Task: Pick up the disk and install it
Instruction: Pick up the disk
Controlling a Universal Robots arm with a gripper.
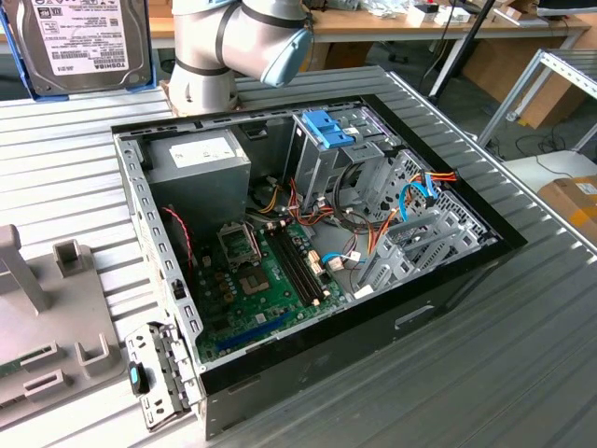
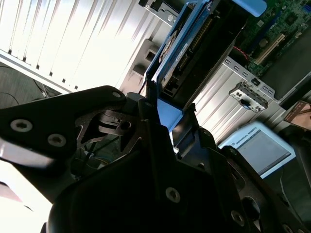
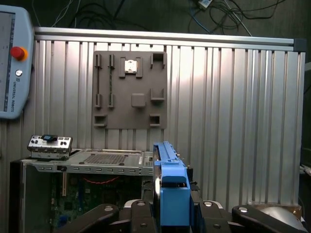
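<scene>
While pincer [image 2: 170, 114] sits clamped on disk [image 2: 199, 41], fingers [image 2: 151, 111] pinching blue bracket, load held edge-on, raised clear of open computer case [image 1: 373, 327]. In first wrist view, blue edge stands upright between fingers. Judgement: carry needs firm squeeze on bracket, disk held square, well off cables [image 1: 420, 191] beside drive cage [image 1: 326, 140]. Farther off: grey fixture plate [image 3: 130, 90], pendant [image 3: 12, 58]. White printed label on disk face in exterior view; pendant lettered; wording left unread.
</scene>
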